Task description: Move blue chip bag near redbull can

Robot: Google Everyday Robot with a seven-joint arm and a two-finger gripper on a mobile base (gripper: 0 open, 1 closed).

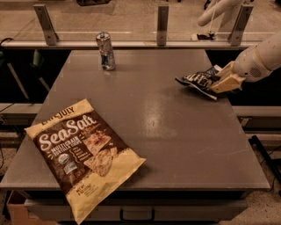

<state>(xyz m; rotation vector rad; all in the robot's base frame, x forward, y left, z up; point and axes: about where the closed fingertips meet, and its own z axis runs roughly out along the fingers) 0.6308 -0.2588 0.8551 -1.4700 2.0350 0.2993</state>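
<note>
The blue chip bag (196,80), dark navy with white lettering, is at the table's right edge. Its right end is raised off the surface, so it tilts. My gripper (225,80) reaches in from the right with tan fingers (228,74) shut on that right end. The redbull can (106,51), slim and silver-blue, stands upright at the far left of the table, well away from the bag and gripper.
A large tan-and-brown "Sea Salt" bag (83,149) lies at the front left, overhanging the grey table's (153,127) front edge. A railing with metal posts (162,24) runs behind the table. Another white arm (217,11) shows at the top right.
</note>
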